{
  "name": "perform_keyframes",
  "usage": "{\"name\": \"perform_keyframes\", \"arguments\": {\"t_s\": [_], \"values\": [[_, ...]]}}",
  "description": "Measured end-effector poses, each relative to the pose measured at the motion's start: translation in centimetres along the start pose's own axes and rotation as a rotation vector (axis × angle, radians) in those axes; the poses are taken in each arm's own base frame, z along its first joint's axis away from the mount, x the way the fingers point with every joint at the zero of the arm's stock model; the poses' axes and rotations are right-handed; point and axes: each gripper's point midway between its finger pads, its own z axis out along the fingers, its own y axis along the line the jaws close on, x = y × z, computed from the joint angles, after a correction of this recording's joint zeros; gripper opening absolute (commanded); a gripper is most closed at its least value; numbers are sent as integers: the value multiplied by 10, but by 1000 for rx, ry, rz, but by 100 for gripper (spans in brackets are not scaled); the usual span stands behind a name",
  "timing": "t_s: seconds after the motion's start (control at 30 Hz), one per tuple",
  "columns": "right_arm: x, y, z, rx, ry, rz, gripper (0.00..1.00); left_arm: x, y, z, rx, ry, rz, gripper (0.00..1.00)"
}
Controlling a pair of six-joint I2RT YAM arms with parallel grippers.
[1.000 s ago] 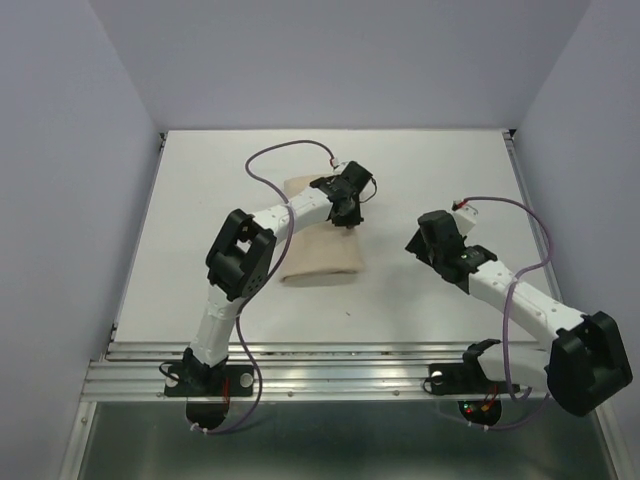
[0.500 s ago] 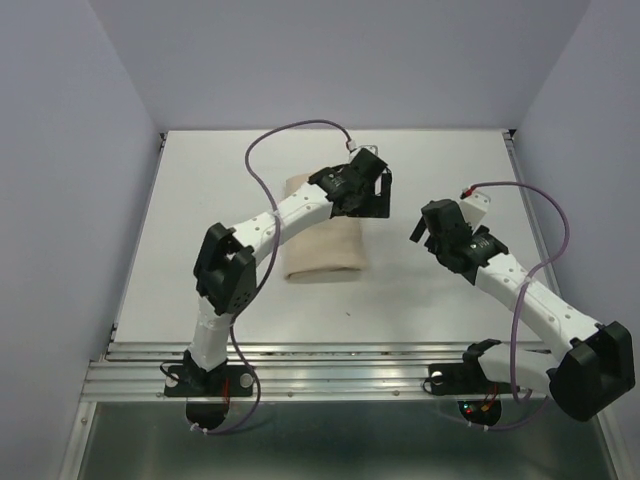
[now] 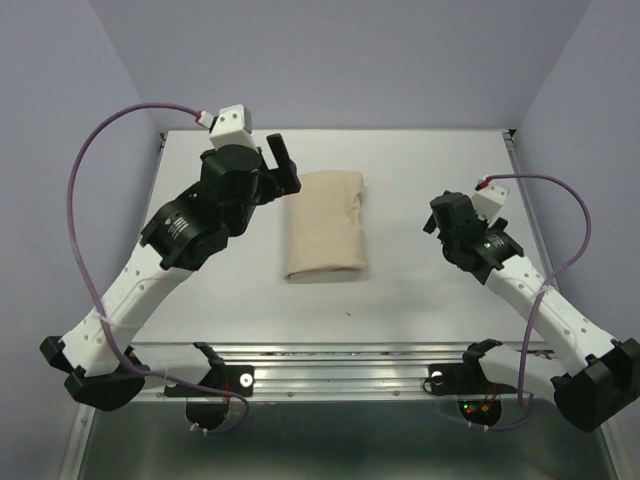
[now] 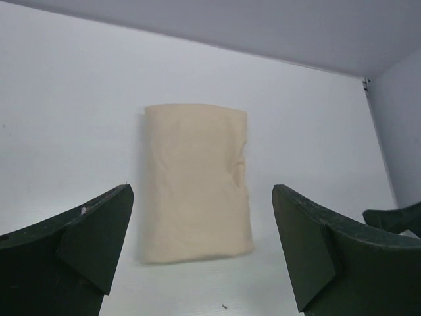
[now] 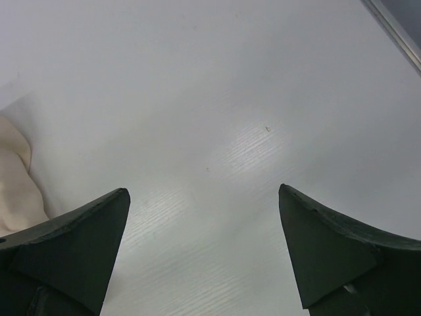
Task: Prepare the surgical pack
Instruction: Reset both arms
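The beige woven cloth bundle (image 3: 323,225) lies flat near the middle of the white tabletop (image 3: 420,160). It is folded into a closed rectangle, with its long side running away from the arm bases. No tray, instrument or gauze shows outside it. Whether they sit inside the folds cannot be told.

The left pincer (image 3: 285,165) hangs off the bundle's far left corner, spread wide and holding nothing. Its wrist view looks down on the whole bundle with bare tabletop all round. The right pincer (image 3: 437,218) is well apart on the other side, also wide and empty, with only the cloth's edge in the corner of its wrist view.

By the look of it the wrap is made, and the step in hand is to clear away from it without disturbing it. To do that well:
- Each pincer should keep its fingers wide and lift before it travels, so no fingertip drags a fold open.
- Neither arm should pass over the bundle.
- The left arm's purple cable (image 3: 90,160) loops high and should stay off the cloth.

The right long edge shows a small pucker towards the far end. If a last tuck is wanted, that is the place for it. The pincer should come in low from the side and press lightly rather than pinch, since loose cloth shifts easily.
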Motion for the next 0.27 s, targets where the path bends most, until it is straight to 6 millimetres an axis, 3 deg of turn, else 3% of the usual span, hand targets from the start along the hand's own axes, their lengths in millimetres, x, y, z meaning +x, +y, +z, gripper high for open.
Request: {"name": "perform_keyframes", "arguments": {"t_s": [0.17, 0.27], "values": [[-15, -9, -12, -9, -49, 40, 100, 8, 61, -25, -128, -73, -4, 99], [-18, -13, -15, -11, -62, 53, 100, 12, 84, -37, -169, -114, -21, 99]]}}
